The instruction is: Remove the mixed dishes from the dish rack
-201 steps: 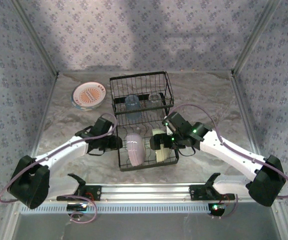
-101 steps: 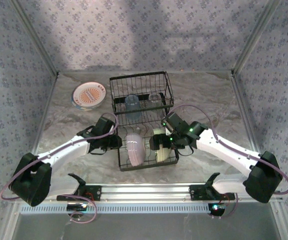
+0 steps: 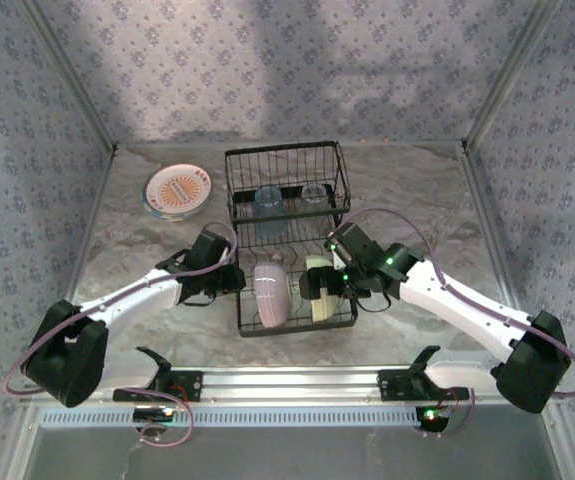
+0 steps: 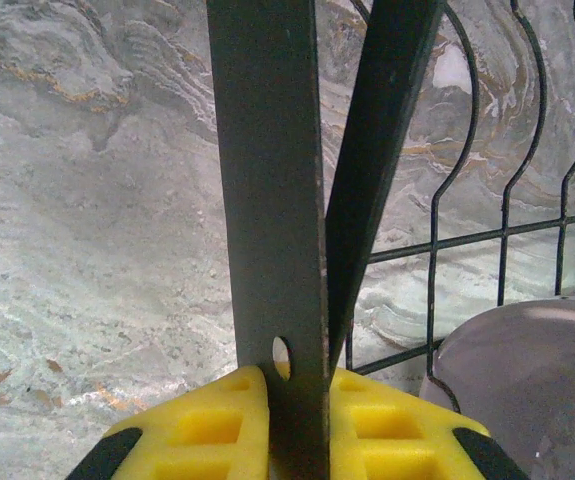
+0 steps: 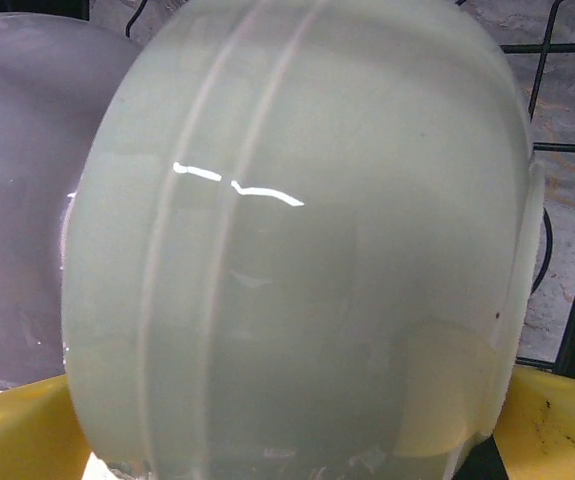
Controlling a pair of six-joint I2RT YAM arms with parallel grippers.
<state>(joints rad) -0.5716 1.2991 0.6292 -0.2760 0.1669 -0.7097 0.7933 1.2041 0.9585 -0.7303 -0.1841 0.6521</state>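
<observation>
Top external view: both claws at the near half of the dish rack [image 3: 242, 331].
Left gripper [image 3: 235, 285], fingers pinched nearly shut in its wrist view, sits at the rack's left wall beside the lavender bowl [image 3: 272, 297]; right gripper [image 3: 317, 284] spreads wide around the yellow-green bowl [image 5: 297, 250]. Overhead adds, farther back, the blue cup [image 3: 268, 203] in the rack's far section and plates [image 3: 178, 191] on the table [image 3: 417, 200].
</observation>
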